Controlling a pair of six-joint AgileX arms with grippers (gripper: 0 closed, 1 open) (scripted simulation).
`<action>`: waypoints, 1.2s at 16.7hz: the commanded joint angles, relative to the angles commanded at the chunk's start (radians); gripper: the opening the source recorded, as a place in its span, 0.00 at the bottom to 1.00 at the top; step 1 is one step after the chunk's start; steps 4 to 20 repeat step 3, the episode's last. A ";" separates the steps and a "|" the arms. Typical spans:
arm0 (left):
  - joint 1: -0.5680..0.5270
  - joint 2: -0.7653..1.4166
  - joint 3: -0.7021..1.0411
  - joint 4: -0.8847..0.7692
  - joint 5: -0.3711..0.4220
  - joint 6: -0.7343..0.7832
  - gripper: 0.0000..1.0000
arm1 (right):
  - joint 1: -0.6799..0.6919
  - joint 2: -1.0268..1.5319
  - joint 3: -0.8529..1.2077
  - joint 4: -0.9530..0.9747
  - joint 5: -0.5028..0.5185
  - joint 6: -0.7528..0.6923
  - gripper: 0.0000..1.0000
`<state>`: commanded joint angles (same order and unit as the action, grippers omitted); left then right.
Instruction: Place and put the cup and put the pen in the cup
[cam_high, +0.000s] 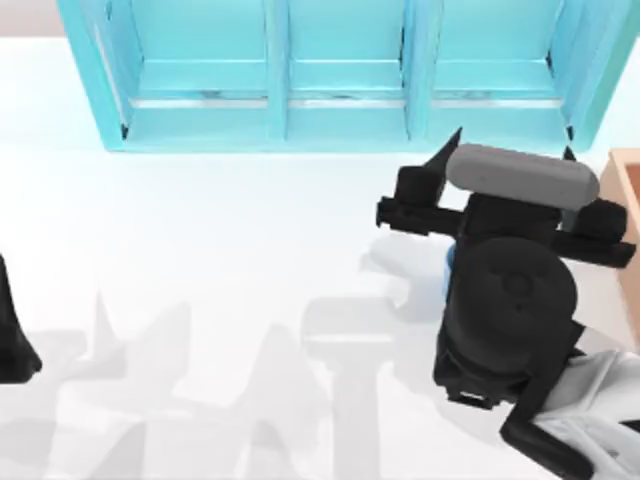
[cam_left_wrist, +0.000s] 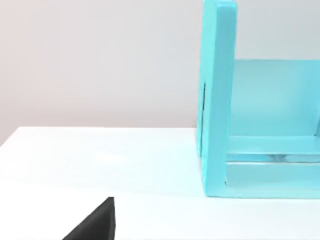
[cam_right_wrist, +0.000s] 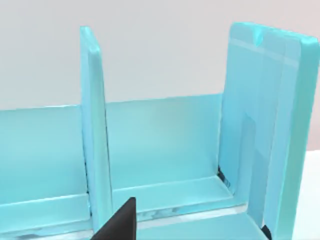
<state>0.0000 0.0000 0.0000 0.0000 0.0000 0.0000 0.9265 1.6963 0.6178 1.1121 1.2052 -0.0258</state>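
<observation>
Right arm's bulky wrist housing (cam_high: 510, 300) sits closest in the top view, near the bench's (cam_high: 220, 230) right edge, with the right tool (cam_high: 505, 215) under it pointing at the turquoise shelf unit (cam_high: 340, 70) along the far edge. A blue sliver (cam_high: 449, 262) peeks out beside the arm, maybe the cup, can't say for sure. Can't tell if that tool is open or gripping. Left arm (cam_high: 12, 340) is parked at the left edge.

Left wrist view: shelf end panel (cam_left_wrist: 218, 95), one dark fingertip (cam_left_wrist: 97, 222).

Right wrist view: shelf divider (cam_right_wrist: 95, 130) up close.

Looks like the cup-placing step; the pen comes next.
</observation>
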 joint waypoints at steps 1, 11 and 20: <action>0.000 0.000 0.000 0.000 0.000 0.000 1.00 | 0.000 0.000 0.000 0.000 0.000 0.000 1.00; 0.000 0.000 0.000 0.000 0.000 0.000 1.00 | 0.000 0.000 0.000 0.000 0.000 0.000 1.00; 0.000 0.000 0.000 0.000 0.000 0.000 1.00 | 0.000 0.000 0.000 0.000 0.000 0.000 1.00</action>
